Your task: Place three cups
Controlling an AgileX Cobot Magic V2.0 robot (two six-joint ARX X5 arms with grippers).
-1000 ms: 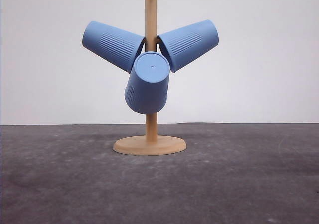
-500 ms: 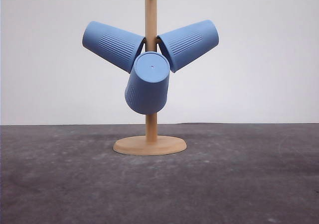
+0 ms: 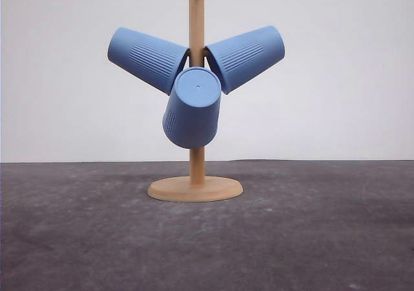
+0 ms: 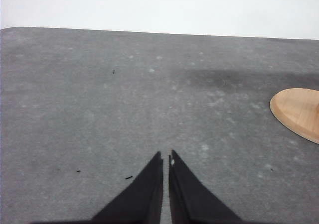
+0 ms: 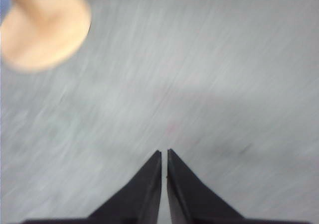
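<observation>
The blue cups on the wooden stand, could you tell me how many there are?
3. One cup angles out to the left of the stand's post, one angles out to the right, and one hangs in front, base toward the camera. None looks hidden.

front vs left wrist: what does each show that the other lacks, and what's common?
Front: three blue cups hung on the stand's pegs, left cup, right cup, middle cup with its base toward the camera, plus the pole. Left wrist: the left tool, shut and holding nothing, above bare table. Shared: the stand's round wooden base and the grey table.
</observation>
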